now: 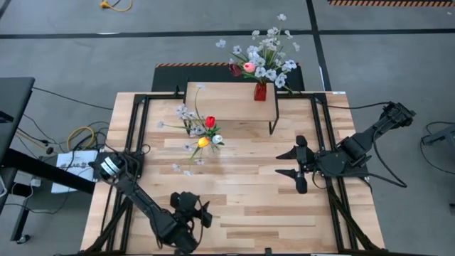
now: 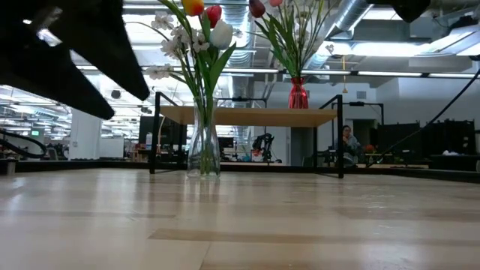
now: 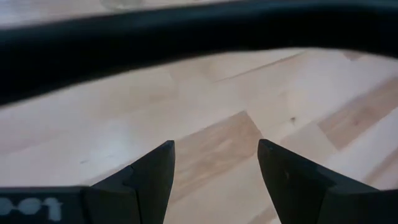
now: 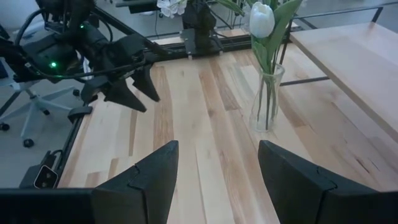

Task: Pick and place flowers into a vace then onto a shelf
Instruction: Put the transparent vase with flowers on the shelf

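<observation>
A clear glass vase [image 2: 204,150] stands on its base on the tabletop, just in front of the shelf's left part. It holds red, yellow and white tulips [image 1: 207,132] and pale blossom sprays. On the shelf [image 1: 231,99] stands a red vase [image 1: 260,91] with more flowers [image 1: 266,53]. My left gripper [image 1: 202,213] is low over the table's near left, open, with only bare wood between its fingers [image 3: 214,146]. My right gripper [image 1: 295,167] hangs open over the table's right part, pointing toward the clear vase [image 4: 267,102].
The shelf's thin black legs [image 2: 340,135] stand on the far middle of the table. Bare wood [image 1: 249,199] lies between the two grippers. Beyond the table, cables lie on the floor at the left [image 1: 78,135], and a person [image 2: 346,139] sits in the room behind.
</observation>
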{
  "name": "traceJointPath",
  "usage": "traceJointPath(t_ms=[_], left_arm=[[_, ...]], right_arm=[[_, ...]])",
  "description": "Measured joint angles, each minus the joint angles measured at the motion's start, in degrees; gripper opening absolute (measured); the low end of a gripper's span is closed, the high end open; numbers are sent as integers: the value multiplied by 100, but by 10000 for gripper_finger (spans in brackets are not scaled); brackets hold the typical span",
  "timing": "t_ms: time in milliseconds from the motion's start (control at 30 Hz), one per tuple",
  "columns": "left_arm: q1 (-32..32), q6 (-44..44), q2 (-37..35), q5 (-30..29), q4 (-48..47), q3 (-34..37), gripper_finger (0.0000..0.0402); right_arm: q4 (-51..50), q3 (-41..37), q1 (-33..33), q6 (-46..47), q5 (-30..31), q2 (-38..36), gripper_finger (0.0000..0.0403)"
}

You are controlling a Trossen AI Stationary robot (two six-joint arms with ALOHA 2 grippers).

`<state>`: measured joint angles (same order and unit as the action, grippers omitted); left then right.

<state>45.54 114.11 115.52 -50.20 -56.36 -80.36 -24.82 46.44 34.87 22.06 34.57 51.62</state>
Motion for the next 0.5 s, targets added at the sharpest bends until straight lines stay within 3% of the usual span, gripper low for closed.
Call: traceJointPath(t_ms=[167, 333, 500], left_arm=[[-135, 7, 52, -110, -313, 0, 219], [-58, 610, 275, -1475, -605, 263, 219], [-5, 631, 375, -1772, 237, 986, 219]], right_arm=[[2, 0, -2, 0, 10, -1, 214], [2, 0, -2, 0, 15, 1, 214], [1, 0, -2, 0, 9, 1, 214]])
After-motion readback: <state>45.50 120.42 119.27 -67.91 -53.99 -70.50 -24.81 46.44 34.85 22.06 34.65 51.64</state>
